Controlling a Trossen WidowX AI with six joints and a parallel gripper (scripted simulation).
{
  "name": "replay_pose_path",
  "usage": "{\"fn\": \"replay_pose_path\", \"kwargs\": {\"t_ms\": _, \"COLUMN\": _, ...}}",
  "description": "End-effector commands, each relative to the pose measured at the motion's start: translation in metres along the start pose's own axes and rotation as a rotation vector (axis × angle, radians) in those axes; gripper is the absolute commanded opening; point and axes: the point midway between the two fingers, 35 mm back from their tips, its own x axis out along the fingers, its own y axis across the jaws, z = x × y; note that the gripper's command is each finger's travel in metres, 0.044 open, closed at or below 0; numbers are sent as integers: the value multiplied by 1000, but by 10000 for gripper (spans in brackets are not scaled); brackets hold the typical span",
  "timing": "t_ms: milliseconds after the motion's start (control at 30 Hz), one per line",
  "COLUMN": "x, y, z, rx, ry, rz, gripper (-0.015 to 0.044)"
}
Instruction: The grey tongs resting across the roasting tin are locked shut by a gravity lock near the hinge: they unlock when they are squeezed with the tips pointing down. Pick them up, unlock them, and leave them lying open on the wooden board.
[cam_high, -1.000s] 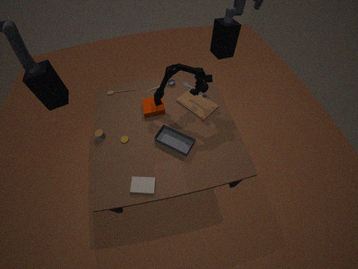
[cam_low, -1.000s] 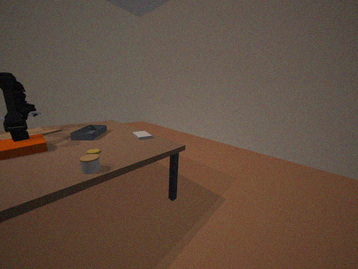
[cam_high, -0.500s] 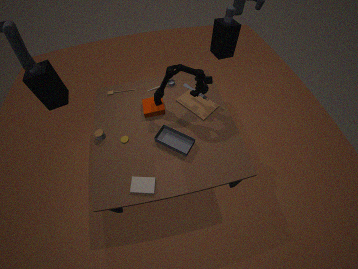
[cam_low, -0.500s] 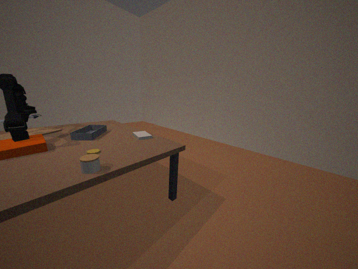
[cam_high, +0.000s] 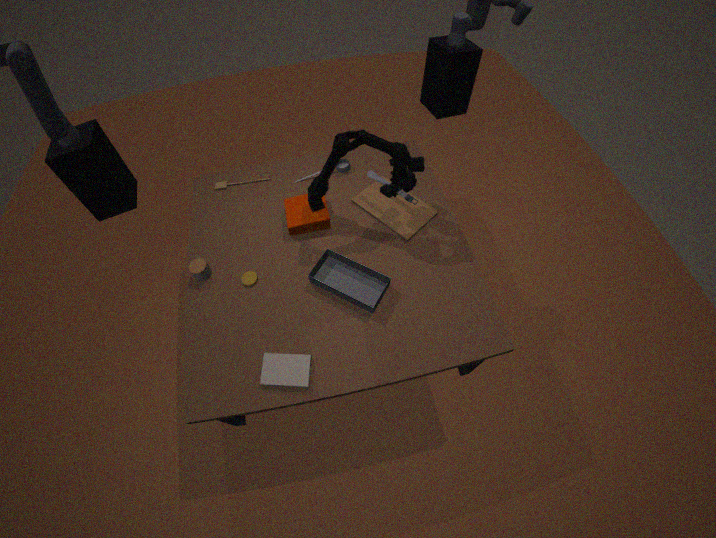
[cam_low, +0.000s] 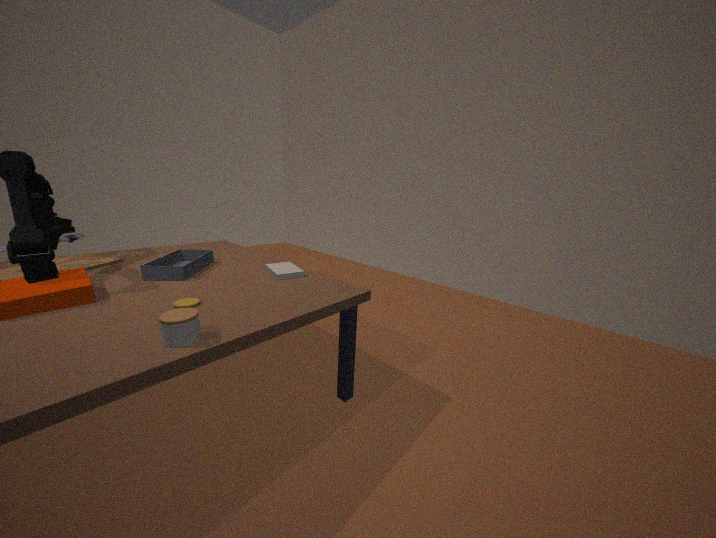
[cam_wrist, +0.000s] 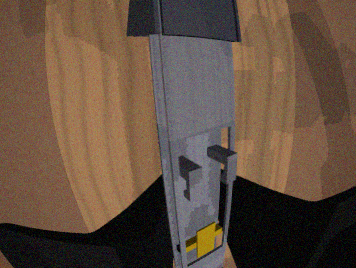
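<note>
My gripper (cam_high: 394, 190) (cam_wrist: 190, 176) is shut on the grey tongs (cam_high: 379, 176) (cam_wrist: 197, 85). It holds them roughly level above the wooden board (cam_high: 402, 222) (cam_low: 101, 266) (cam_wrist: 90, 130). In the exterior view a pale end of the tongs (cam_low: 72, 237) sticks out beside the dark arm, above the board's level. The wrist view shows a dark grey piece at the top of the tongs, two small brackets and a yellow piece near the bottom. The arms of the tongs look close together; the lock's state cannot be told. The roasting tin (cam_high: 348, 281) (cam_low: 162, 271) is empty.
The arm stands on an orange block (cam_high: 306, 214) (cam_low: 63, 292). A lidded jar (cam_high: 199, 269) (cam_low: 180, 329) and a yellow disc (cam_high: 249, 278) (cam_low: 186, 302) lie left of the tin. A white box (cam_high: 285, 370) (cam_low: 283, 269) is near the front edge. A spatula (cam_high: 221, 185) lies at the back left.
</note>
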Motion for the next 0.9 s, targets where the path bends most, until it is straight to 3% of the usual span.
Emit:
{"fn": "replay_pose_path", "kwargs": {"t_ms": 0, "x": 6, "y": 1, "z": 0, "rx": -2, "ry": 2, "rz": 6, "gripper": -150}}
{"fn": "replay_pose_path", "kwargs": {"t_ms": 867, "x": 41, "y": -1, "z": -2, "rx": -3, "ry": 2, "rz": 4, "gripper": -150}}
